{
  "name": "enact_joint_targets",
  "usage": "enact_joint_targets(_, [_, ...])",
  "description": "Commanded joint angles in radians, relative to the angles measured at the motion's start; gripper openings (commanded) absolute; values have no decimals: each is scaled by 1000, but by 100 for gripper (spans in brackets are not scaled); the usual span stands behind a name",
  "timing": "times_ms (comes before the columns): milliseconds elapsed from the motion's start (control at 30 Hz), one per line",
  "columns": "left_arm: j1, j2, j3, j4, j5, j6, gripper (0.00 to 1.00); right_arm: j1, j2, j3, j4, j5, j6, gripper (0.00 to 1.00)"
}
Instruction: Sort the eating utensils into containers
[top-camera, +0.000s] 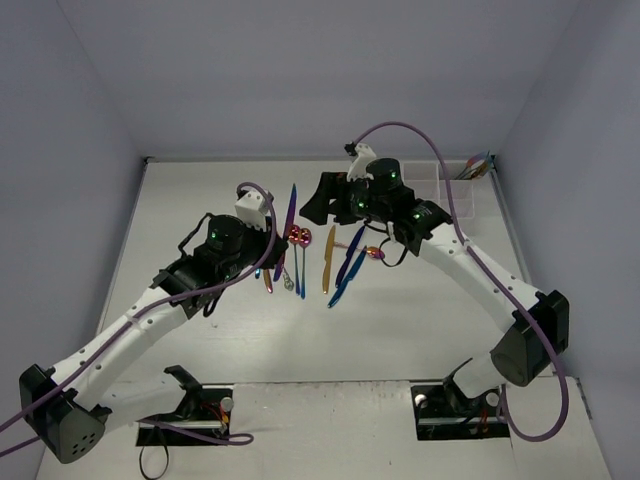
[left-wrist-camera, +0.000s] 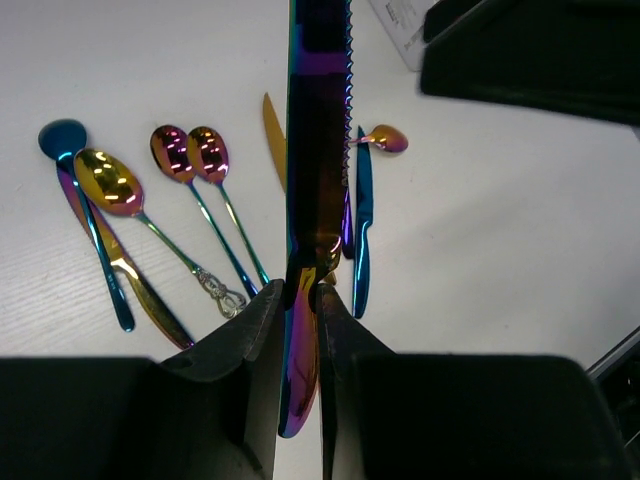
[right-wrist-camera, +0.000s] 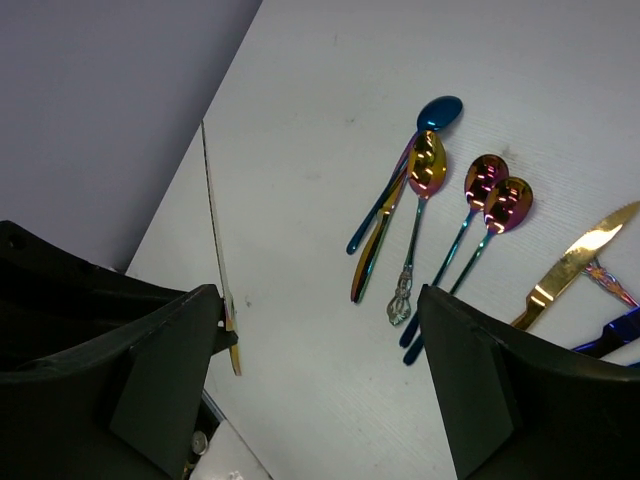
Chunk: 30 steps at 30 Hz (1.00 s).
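Left hand (left-wrist-camera: 300, 300) clamped on the handle of the serrated purple-blue knife (left-wrist-camera: 318, 120), blade running straight out away from its arm; right hand (right-wrist-camera: 320, 300) gaping just beside it, nearer the white organizer tray (top-camera: 462, 200) at the far right corner.

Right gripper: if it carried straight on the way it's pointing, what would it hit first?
Likely the bare table; the open right gripper angles down at it. Spoons lie to one side, the held knife to the other. Depth unclear.
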Motion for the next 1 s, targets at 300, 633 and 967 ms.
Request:
enact_joint_targets(300, [-37, 52, 97, 113, -10, 52, 0, 50, 37, 72, 126, 4, 34, 68])
enact_joint_targets(633, [-63, 72, 110, 135, -8, 79, 0, 58, 76, 64, 130, 1, 25, 41])
enact_joint_targets(967, [-68, 111, 113, 136, -56, 99, 3, 56, 65, 43, 129, 53, -30, 0])
